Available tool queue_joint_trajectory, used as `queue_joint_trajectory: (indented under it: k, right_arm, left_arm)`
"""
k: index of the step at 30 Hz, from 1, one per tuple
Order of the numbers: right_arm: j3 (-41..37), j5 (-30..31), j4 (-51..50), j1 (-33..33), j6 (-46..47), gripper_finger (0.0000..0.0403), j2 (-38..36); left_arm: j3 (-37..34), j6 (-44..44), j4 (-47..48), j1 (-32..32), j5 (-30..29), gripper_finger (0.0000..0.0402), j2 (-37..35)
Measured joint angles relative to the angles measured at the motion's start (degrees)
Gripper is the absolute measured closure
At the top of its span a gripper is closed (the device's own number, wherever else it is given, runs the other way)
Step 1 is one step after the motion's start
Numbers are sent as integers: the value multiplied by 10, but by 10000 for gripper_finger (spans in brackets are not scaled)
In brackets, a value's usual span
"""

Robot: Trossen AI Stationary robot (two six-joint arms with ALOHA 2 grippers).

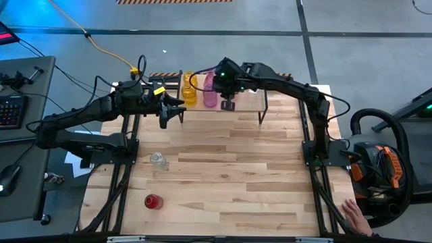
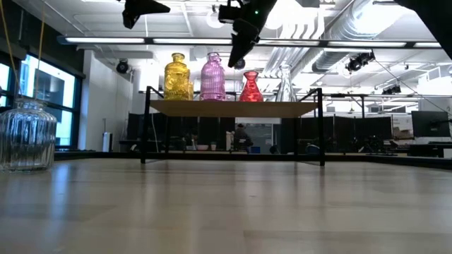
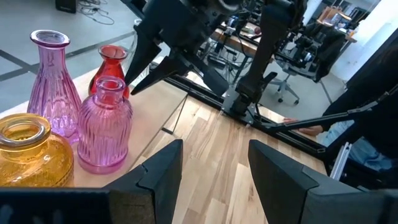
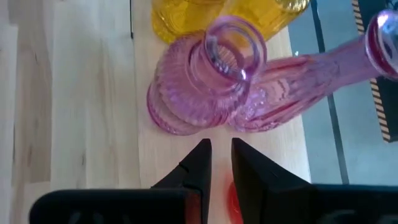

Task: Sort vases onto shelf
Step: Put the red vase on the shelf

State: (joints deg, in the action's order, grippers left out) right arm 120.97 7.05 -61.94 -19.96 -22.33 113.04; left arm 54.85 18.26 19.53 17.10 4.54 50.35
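Closest to the low camera, a clear vase (image 2: 27, 134) stands on the table (image 1: 229, 182) at about 9 o'clock; in the high view a red vase (image 1: 154, 201) sits nearer 7 o'clock. Shelf (image 1: 246, 101) at 12 o'clock carries two yellow vases (image 1: 189, 91), two pink vases (image 1: 210, 92), another red vase (image 2: 251, 87) and another clear vase (image 2: 284, 83). Right gripper (image 1: 227, 104) hovers above the shelf, just beside the pink pair — fingers nearly closed, empty. Left gripper (image 1: 177, 113) at the shelf's 9 o'clock end — fingers apart, holding nothing.
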Motion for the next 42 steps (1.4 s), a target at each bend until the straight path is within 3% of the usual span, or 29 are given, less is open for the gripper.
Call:
queue_joint_trajectory:
  k: [12,20,22,27,34,42]
  right_arm:
    - [48,0,-79,24,21,359,-2]
    - [142,1,-172,48,90,359,-3]
    - [135,0,-176,54,101,359,-11]
    - [124,-1,-212,65,120,359,-14]
    - [123,-2,-237,92,120,359,-11]
    - [123,-2,-269,128,175,359,-11]
  left_arm:
    - [0,3,50,-3,3,227,0]
    - [0,49,106,-19,118,227,0]
    - [0,69,120,-28,158,227,0]
    - [0,121,193,-63,223,227,-1]
    - [0,236,296,-131,230,227,-1]
    - [0,325,322,-219,230,227,-1]
